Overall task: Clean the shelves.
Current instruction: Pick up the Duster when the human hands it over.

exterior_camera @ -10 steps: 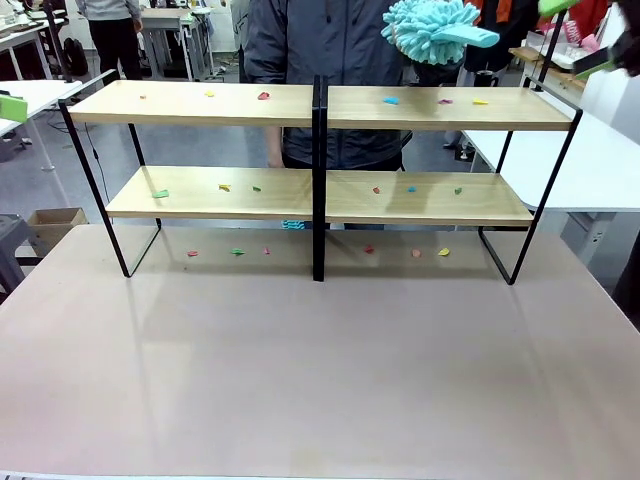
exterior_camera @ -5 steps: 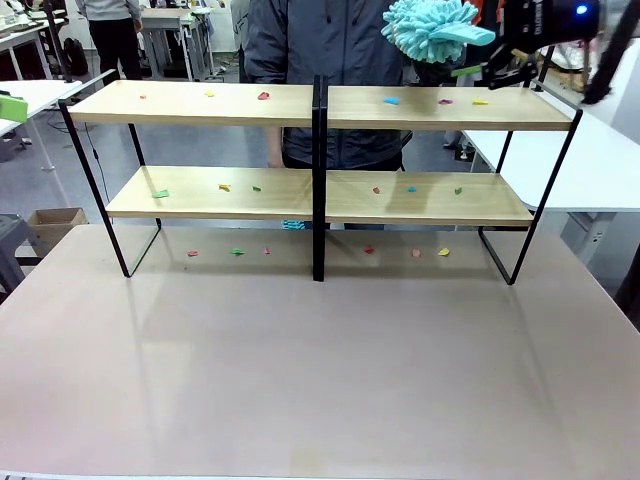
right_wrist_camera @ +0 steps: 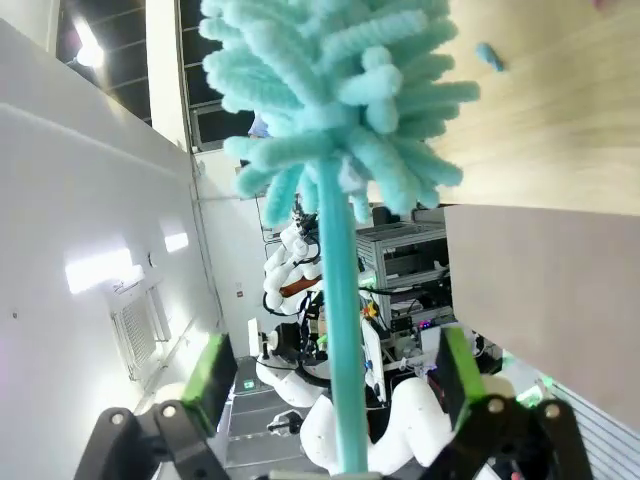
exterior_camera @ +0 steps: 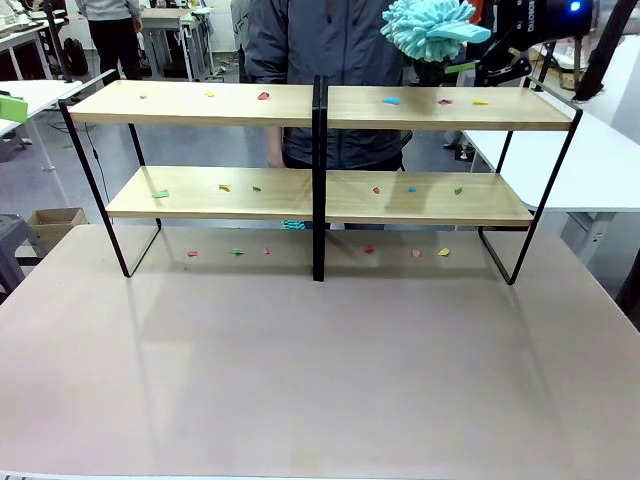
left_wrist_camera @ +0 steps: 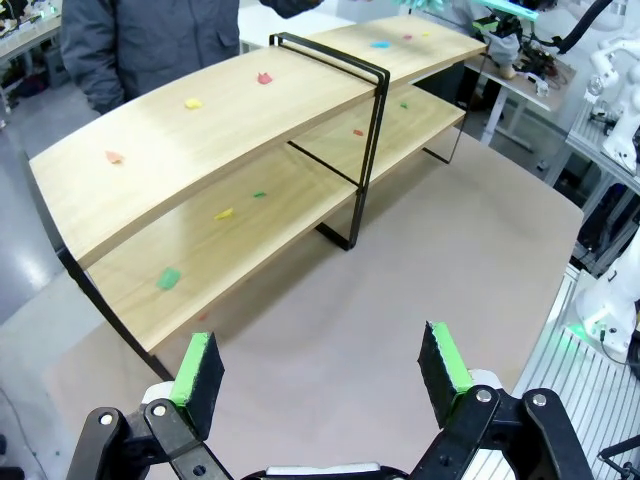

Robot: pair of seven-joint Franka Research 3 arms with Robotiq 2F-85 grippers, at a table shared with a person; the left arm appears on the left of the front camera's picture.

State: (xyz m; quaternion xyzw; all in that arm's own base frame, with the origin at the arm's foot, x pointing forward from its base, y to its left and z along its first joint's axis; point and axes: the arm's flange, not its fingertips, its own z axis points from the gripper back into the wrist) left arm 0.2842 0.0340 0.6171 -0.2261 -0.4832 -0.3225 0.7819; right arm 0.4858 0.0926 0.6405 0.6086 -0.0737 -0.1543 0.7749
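Reaching in from the upper right over the last second, the right gripper point(exterior_camera: 470, 55) is now closing in on the duster's handle, while the coloured scraps point(exterior_camera: 264, 96) are lying exactly where they were.

From the front, the shelves point(exterior_camera: 200, 103) are standing at the far end of the table point(exterior_camera: 320, 380), with a person waiting behind them. The fluffy teal duster point(exterior_camera: 428, 28) is hovering above the right end of the top shelf. Scraps are dotting both boards and the table under the shelves.

From the left wrist, the left gripper point(left_wrist_camera: 320, 362) is hanging wide open and empty, well short of the shelves point(left_wrist_camera: 150, 150), looking along their length at a green scrap point(left_wrist_camera: 168, 278) on the lower board.

From the right wrist, the right gripper point(right_wrist_camera: 332, 378) is straddling the duster point(right_wrist_camera: 340, 90), jaws fully apart, neither pad touching the handle. A top shelf board point(right_wrist_camera: 560, 120) is showing beyond the duster's head.

Cleaning seems not yet begun: the duster is waiting to be gripped, and every scrap is waiting to be swept.
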